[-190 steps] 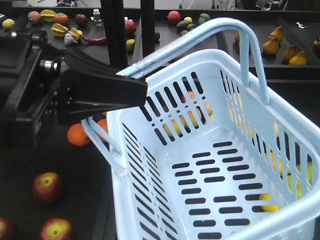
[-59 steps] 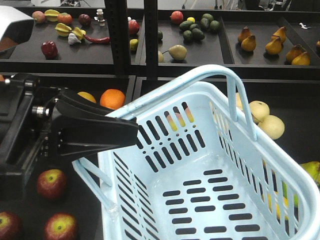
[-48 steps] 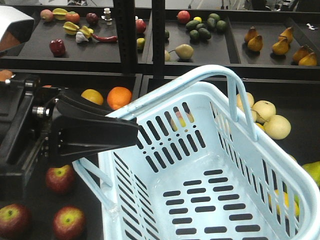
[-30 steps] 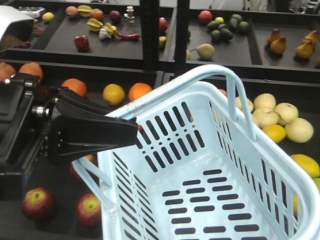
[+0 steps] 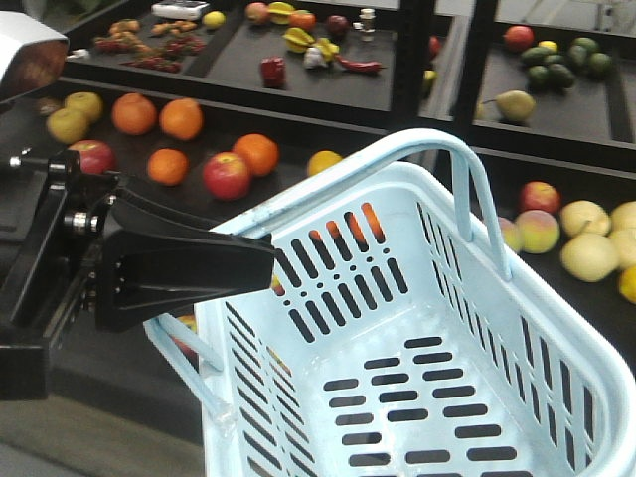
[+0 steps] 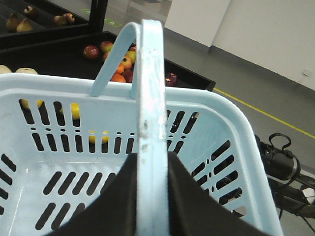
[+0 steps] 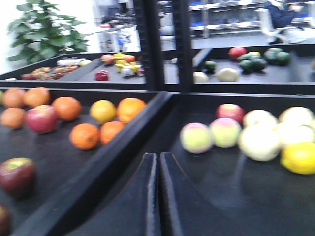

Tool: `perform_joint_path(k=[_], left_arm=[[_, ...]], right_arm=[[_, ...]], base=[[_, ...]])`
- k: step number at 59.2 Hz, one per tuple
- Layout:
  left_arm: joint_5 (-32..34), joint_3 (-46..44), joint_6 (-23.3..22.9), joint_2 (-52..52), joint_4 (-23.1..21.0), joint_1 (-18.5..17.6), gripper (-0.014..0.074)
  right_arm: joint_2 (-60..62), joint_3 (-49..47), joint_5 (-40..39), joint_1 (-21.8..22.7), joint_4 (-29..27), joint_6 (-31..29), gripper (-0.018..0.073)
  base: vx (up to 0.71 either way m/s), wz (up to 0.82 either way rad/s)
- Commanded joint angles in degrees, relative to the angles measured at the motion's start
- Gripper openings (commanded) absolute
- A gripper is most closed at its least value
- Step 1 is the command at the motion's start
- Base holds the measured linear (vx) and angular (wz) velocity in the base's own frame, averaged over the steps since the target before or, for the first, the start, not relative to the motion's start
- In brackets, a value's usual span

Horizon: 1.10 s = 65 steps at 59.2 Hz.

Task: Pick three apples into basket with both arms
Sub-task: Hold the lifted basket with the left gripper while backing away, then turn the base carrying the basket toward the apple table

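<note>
Front-facing view: pale blue basket (image 5: 348,189) large in the lower right, tilted, carried by its raised hoop handle (image 5: 467,189). Left gripper (image 5: 260,260) reaching in from the left edge, black and pointed, tip against the handle where the hoop meets the slotted rim. Behind the basket, black shelf (image 5: 214,134) with dark red apples (image 5: 227,176) lying loose among oranges (image 5: 256,152), well apart from the basket. Pale yellow fruits (image 5: 588,255) on the right side, past the handle.

Left wrist view: fingers (image 6: 192,201) clamped on the handle (image 6: 150,98), black on either side, hoop rising straight up between them. Basket (image 6: 211,105) hanging below and beyond, slotted walls and floor in sight. More apples (image 6: 91,51) far back on the shelf.

Right wrist view: right gripper (image 7: 157,157) with fingers (image 7: 145,196) drawn together, only a hairline slit between the two black tips, gripping nothing. Poised above the black rail (image 7: 113,152) dividing two shelf bays. Apples (image 7: 42,118) to the left among oranges (image 7: 83,136), one more apple near the lower left corner. Pale yellow fruits (image 7: 258,142) to the right. Somewhat blurred throughout.
</note>
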<state>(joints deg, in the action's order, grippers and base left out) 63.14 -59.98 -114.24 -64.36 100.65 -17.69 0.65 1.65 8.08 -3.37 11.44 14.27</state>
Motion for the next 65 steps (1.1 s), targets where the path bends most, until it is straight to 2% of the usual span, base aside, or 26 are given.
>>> perform_joint_path(k=[1,65], left_arm=[[-1.0,-1.4,-0.5,1.4,1.2,0.0,-0.0006],[-1.0,-1.4,-0.5,1.4,1.2,0.0,-0.0006]], right_arm=[[0.7,0.7,-4.3,0.1,0.4,-0.1,-0.0005],[0.7,0.7,-4.3,0.1,0.4,-0.1,-0.0005]], base=[[-0.12,0.47],[-0.13,0.52]])
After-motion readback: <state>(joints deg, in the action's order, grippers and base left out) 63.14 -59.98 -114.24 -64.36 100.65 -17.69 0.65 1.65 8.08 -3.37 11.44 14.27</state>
